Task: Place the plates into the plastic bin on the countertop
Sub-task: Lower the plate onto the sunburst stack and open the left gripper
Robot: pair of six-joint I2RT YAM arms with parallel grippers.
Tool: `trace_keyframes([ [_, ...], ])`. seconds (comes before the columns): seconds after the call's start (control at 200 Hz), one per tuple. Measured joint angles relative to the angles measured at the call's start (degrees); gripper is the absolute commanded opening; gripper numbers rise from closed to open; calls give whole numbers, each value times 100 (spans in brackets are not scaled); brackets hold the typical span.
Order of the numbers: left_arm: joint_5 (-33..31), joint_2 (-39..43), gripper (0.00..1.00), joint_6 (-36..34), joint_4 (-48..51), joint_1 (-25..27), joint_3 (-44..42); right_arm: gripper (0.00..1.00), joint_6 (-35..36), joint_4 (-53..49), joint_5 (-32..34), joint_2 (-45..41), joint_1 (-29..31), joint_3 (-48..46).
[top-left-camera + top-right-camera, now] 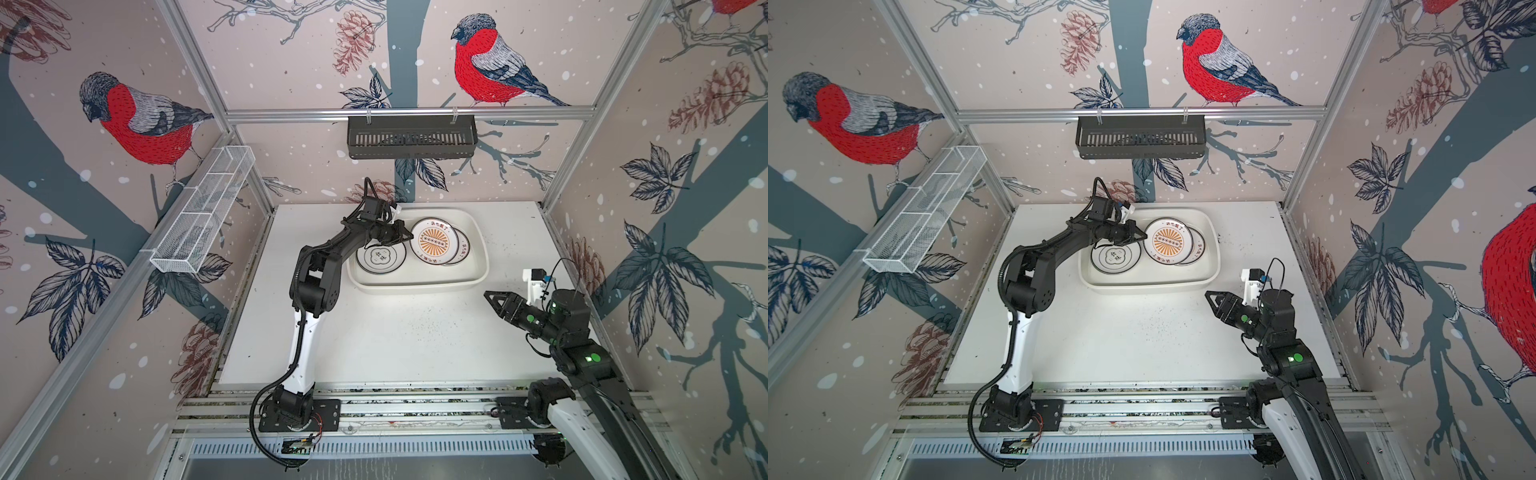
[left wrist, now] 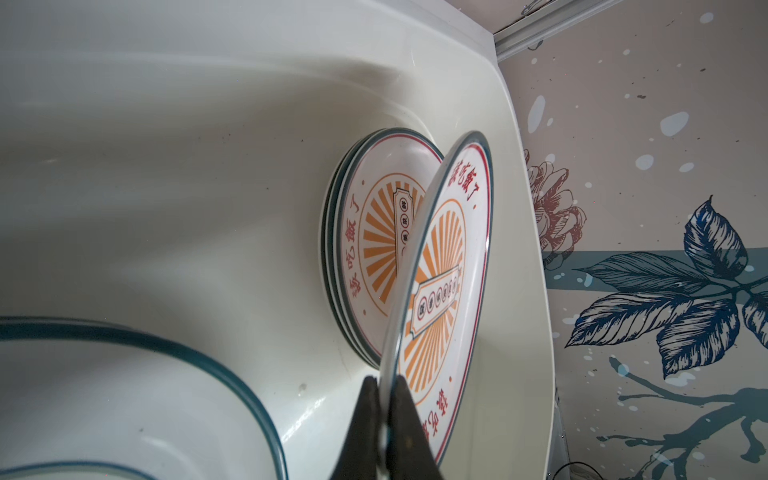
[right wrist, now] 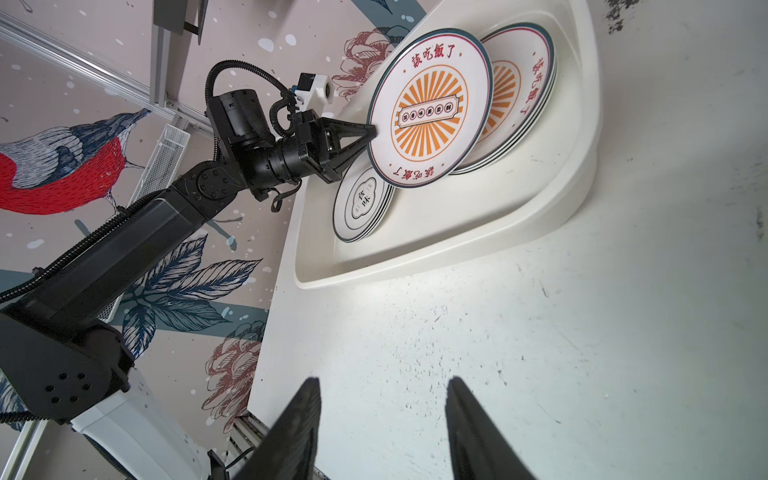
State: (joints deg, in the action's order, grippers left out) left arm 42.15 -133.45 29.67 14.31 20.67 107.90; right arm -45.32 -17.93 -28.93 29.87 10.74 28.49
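Surface [image 1: 395,340] carries only the plastic bin [image 1: 419,287]. Your left gripper [image 1: 409,237] clamps the sunburst plate [image 1: 434,242] by its rim, tilted over the stack [image 3: 528,104]. Level it, lower flush, then release. Right gripper [image 1: 490,300] hangs agape, empty.

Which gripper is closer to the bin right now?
Left. The left gripper is over the bin, shut on the rim of a sunburst plate; the right gripper hangs open above the countertop, off the bin's near right corner.
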Motion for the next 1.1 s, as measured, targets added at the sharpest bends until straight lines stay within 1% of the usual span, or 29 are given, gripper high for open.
trace_keyframes([
  [0.53, 7, -439, 0, 31, -2, 120, 483, 50, -7, 2, 0, 81, 0, -7],
  [0.645, 24, -516, 0, 37, -2, 125, 577, 50, -98, 2, 0, 83, 0, -9],
  [0.936, 111, -686, 2, 164, -24, 136, 691, 50, -98, 0, 2, 133, -2, -4],
  [1.101, 127, -756, 7, 184, -26, 140, 828, 50, -96, 0, 2, 140, -2, 7],
])
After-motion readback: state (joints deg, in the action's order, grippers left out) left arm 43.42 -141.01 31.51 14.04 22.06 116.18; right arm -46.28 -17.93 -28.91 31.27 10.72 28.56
